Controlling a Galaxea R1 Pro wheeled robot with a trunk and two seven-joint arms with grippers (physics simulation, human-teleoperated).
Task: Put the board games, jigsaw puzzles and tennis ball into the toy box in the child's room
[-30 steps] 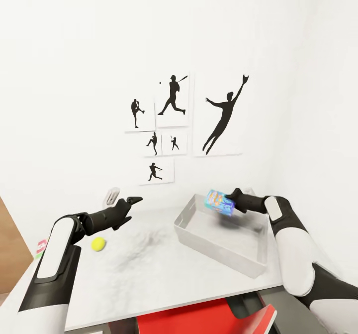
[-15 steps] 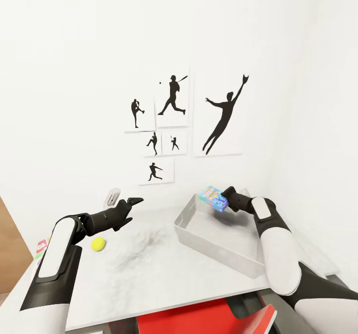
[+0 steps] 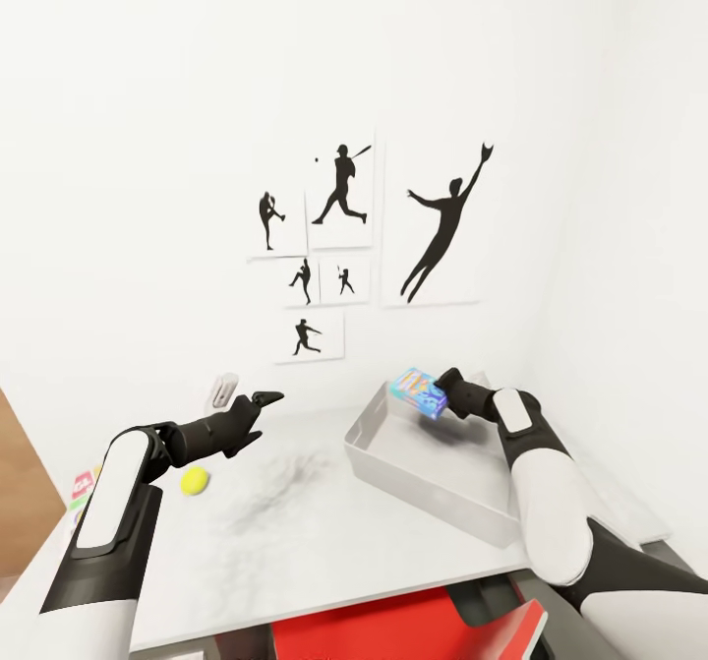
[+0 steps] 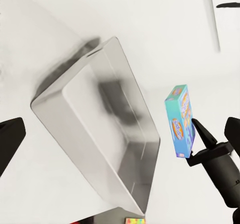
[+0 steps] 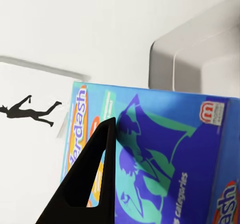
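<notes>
Claw of the right arm is clenched on a blue board game held above the far part of the grey toy box on the bench, while the left claw, jaws unclear, hangs beyond the tennis ball.

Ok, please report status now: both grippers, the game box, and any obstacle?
Right gripper shut on blue game box, held above toy box. Left gripper open, holding nothing. Tennis ball on table. No obstacle over bin.
</notes>
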